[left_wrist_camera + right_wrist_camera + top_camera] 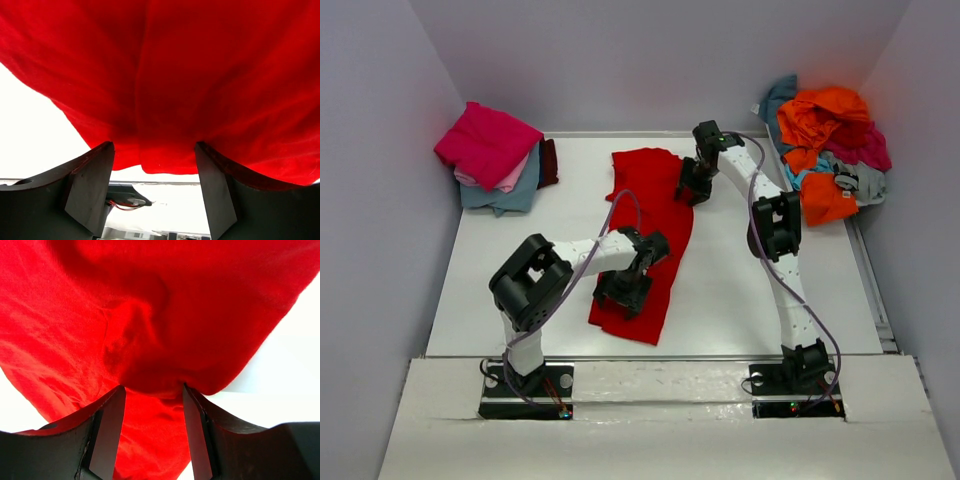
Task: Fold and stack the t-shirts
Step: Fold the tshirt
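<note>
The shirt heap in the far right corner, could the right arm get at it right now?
Probably: nothing stands between the right gripper and the heap, and the gripper is open over the red shirt.

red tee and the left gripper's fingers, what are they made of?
Red t-shirt: soft matte knit cloth, likely cotton; it drapes and creases with no shine. Left gripper's fingers: dark, smooth, flat-faced with crisp edges, probably moulded plastic, though coated metal can't be ruled out.

folded stack [495,160]: far left | loose pile [830,150]: far right | spread t-shirt [650,225]: table [730,295] centre, between them
</note>
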You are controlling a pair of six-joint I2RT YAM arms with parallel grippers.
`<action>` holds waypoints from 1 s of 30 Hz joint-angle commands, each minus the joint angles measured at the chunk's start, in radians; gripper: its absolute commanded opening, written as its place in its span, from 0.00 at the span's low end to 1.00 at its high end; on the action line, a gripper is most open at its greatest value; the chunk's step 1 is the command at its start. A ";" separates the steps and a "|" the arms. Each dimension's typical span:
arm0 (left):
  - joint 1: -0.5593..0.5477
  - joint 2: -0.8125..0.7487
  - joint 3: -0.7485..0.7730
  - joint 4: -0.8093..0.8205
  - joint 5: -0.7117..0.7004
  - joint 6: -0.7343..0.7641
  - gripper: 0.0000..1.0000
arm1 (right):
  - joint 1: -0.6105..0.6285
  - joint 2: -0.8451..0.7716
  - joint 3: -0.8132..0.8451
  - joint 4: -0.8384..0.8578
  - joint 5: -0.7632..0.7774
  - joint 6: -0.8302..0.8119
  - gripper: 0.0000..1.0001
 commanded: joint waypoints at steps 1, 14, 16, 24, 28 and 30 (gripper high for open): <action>-0.067 0.016 0.009 -0.068 0.038 0.039 0.78 | -0.017 0.086 0.030 0.033 0.012 -0.044 0.56; -0.217 0.138 0.149 -0.082 0.008 0.080 0.77 | -0.026 0.135 0.122 0.027 -0.003 -0.099 0.57; -0.226 0.159 0.184 -0.077 0.008 0.091 0.77 | -0.026 0.143 0.133 0.024 -0.017 -0.107 0.57; -0.226 0.231 0.322 -0.062 0.008 0.125 0.77 | -0.026 0.117 0.099 0.030 -0.019 -0.121 0.57; -0.226 0.217 0.325 -0.052 0.020 0.136 0.77 | -0.026 0.111 0.097 0.033 -0.022 -0.128 0.57; -0.226 0.211 0.321 -0.048 0.021 0.137 0.77 | -0.026 0.112 0.102 0.030 -0.022 -0.127 0.57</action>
